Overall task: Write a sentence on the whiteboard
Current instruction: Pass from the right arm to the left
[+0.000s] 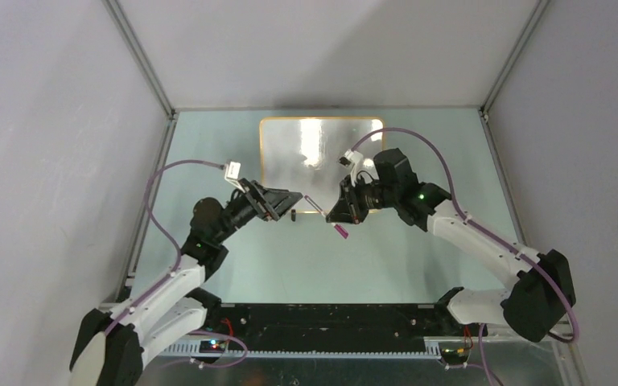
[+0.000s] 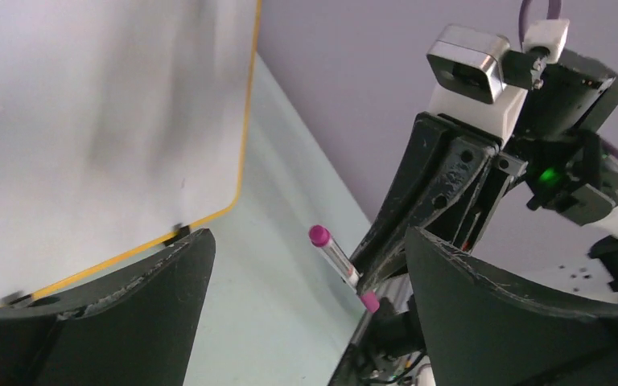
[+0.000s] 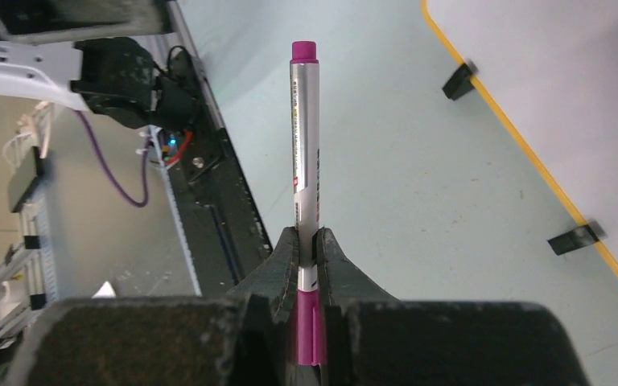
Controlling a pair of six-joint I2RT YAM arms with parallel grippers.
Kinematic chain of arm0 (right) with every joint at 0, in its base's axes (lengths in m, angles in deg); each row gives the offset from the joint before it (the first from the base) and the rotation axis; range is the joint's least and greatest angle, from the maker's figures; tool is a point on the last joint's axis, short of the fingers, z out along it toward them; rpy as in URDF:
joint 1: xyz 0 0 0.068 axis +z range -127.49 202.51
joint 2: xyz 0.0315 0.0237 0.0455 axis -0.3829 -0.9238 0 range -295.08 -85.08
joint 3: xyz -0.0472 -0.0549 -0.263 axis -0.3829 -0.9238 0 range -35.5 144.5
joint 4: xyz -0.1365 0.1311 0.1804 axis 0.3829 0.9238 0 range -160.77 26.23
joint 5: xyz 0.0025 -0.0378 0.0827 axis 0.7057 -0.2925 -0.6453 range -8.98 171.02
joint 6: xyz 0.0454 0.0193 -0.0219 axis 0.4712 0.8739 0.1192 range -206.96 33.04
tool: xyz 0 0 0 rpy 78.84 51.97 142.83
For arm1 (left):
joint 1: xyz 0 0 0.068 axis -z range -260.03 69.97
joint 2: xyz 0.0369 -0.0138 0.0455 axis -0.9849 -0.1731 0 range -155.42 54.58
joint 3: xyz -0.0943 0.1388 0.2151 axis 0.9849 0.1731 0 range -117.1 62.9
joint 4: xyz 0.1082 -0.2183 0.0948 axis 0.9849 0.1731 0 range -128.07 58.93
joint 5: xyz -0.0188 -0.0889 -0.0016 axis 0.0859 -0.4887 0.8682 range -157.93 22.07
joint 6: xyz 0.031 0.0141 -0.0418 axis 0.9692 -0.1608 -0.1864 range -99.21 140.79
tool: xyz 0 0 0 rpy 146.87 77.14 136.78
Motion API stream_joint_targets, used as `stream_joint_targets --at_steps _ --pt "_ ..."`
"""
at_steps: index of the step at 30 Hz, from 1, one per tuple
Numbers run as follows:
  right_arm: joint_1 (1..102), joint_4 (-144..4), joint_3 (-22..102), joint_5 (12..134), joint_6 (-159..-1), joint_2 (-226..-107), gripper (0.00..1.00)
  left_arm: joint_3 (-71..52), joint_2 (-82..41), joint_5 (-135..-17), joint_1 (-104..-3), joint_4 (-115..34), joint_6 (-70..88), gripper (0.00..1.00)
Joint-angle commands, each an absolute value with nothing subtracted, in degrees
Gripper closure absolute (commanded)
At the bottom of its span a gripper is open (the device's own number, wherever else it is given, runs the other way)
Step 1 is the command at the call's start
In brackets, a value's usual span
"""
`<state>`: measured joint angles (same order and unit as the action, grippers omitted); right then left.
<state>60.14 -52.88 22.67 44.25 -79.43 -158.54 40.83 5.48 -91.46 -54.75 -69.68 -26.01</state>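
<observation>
You could see small print running down the silver side of the marker, but it was too tiny to read. The marker was pink at both ends.

Your right fingers were pinched shut on the marker, close to one pink end. That end stuck out on one side of the fingers. The long part stuck straight out past the fingertips, up in the air above the counter. It pointed toward your left fingers.

Your left fingers were spread wide apart. They held nothing and touched nothing. The free pink end of the marker was near them but not between them.

The whiteboard lay flat on the counter, just past both sets of fingers, on the side away from the arm bases. It had a thin yellow frame and small black feet on the edge nearest the fingers. Bright light shone off the board, so its face was hard to make out. In both wrist views the board was cut off at the picture's edge, and your left fingers covered part of its near edge.
</observation>
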Motion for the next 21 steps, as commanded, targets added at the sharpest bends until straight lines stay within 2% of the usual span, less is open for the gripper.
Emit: stream_joint_targets --at_steps 1,5,12,21 --pt "59.89 -55.52 23.14 39.78 -76.81 -156.19 1.00 40.99 2.75 -94.23 -54.31 -79.23 -37.21 0.06" --pt "59.95 -55.25 24.54 37.51 -76.23 -157.50 1.00 40.85 -0.18 -97.55 -53.83 -84.01 -40.14 0.08" --pt "60.15 -56.24 25.94 36.30 -75.24 -158.48 1.00 42.09 -5.13 -101.12 -51.90 -96.77 -47.23 0.22" --pt "60.06 -56.40 27.38 36.38 -74.17 -160.28 1.00 42.20 -5.39 -101.42 -49.36 -96.44 -46.14 0.33"
